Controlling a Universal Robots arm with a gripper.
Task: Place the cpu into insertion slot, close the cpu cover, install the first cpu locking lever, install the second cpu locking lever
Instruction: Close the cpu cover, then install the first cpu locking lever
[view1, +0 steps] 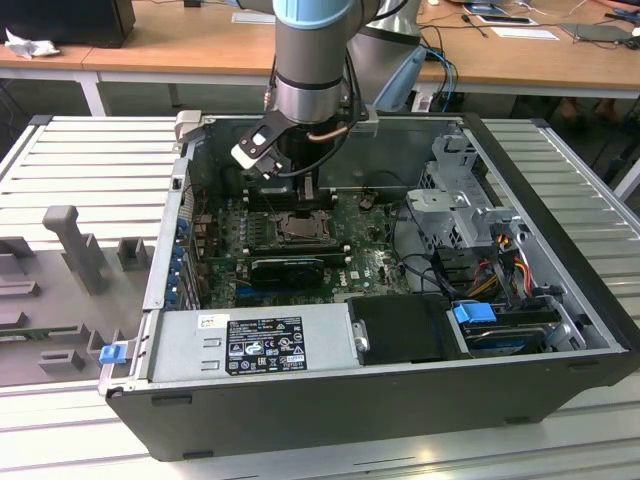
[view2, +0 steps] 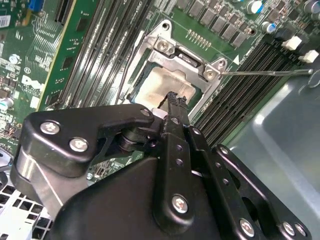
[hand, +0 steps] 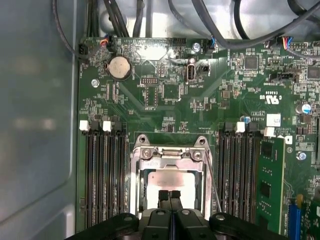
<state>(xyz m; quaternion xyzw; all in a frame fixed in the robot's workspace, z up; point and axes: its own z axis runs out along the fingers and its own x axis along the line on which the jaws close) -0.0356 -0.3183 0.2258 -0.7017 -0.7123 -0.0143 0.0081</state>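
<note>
just below the wrist cameras, i see the gripper (hand: 169, 196) with its fingertips pressed together and nothing between them, right over the cpu (hand: 170, 179); i cannot tell whether they touch it. the cpu lies flat in the insertion slot (view1: 298, 226), framed by the cpu cover (hand: 170, 154) lying down over it. a thin locking lever (view2: 270, 72) juts out from the cover's corner. beyond, the green motherboard (hand: 200, 100) sits in the open computer case (view1: 400, 400) on the ribbed counter (view1: 560, 150).
</note>
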